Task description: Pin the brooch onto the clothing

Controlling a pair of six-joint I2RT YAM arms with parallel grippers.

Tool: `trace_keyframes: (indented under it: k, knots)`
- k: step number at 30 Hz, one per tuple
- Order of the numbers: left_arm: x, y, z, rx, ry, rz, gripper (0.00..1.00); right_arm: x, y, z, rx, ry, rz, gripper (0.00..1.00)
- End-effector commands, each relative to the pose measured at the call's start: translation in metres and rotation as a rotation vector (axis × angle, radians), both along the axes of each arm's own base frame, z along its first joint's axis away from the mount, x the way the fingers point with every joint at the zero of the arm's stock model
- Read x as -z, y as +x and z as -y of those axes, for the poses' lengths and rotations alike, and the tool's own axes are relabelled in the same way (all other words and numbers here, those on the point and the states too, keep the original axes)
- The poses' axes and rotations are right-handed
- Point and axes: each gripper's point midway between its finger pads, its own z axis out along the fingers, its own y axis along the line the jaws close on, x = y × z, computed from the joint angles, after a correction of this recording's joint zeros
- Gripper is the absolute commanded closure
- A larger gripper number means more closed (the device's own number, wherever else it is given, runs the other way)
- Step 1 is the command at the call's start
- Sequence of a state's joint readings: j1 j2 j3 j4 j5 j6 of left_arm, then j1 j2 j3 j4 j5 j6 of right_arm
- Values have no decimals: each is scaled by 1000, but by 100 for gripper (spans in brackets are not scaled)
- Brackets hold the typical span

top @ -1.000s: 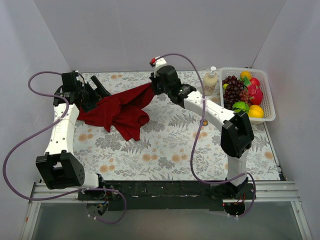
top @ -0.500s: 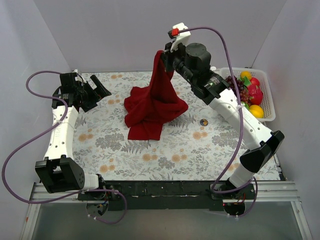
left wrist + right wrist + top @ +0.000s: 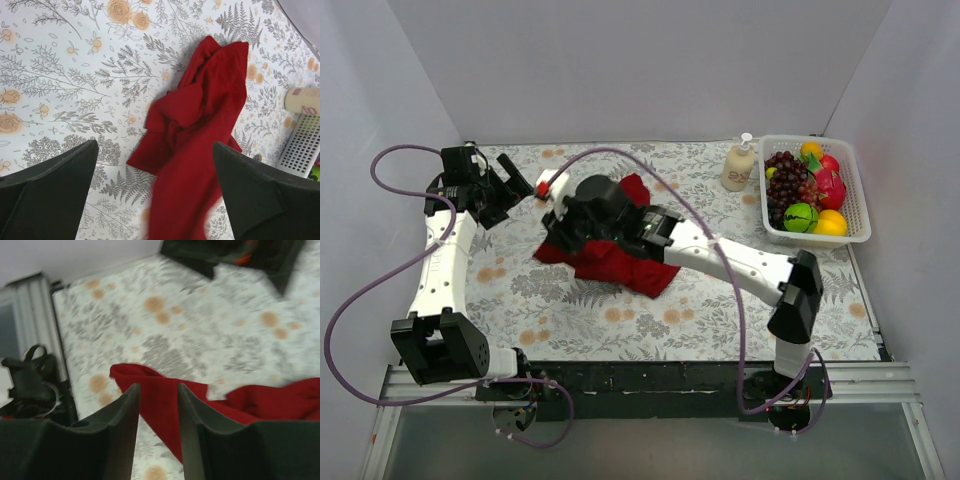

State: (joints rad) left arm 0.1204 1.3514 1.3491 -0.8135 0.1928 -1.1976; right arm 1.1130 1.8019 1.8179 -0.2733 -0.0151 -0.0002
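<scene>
Out on the left, the left gripper [image 3: 155, 145] hangs over the table [image 3: 650, 310] with its jaws spread as wide as they go. Its two dark fingers [image 3: 55, 190] stand well apart and nothing is between them. Ahead of its fingertips and a little to their right lies the clothing [image 3: 620, 262], a dark red T-shirt crumpled into a long twisted heap on the flowered cloth. It is clear of this gripper, with nothing touching. In the left wrist view the end of the shirt nearest the fingers is smeared with blur, while the far end is sharp. Moving across, the right arm [image 3: 740, 265] reaches from its base towards the left side, and its wrist sits right over the middle of the shirt, so red cloth shows on three sides of it. The right gripper [image 3: 157, 386] has its jaws a narrow way apart, far less than the left one's. Through that slit between the fingers [image 3: 192, 440] a fold of the red shirt shows, up in the air just past the tips, well above the table. Whether the pads touch the cloth, I cannot tell. The brooch is a small round thing on the table beside the shirt in the left wrist view. Well behind this gripper, at the table's far right, a pale pump bottle [image 3: 738, 165] stands upright. Just beside it sits a white basket [image 3: 855, 215] filled with grapes [image 3: 786, 180] and other bright fruit.
</scene>
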Motion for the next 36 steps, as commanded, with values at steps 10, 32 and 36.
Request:
trace_keyframes:
  k: [10,32,36]
  knots:
    - [23,-22,5,34,-26,-80,2,-4,-18,0,-48,27,-89,11]
    - [86,-124,28,67,36,-372,2,233,123,254,696,-384,-566,17]
    - [97,-137,45,81,62,-419,2,252,130,264,756,-439,-576,19]
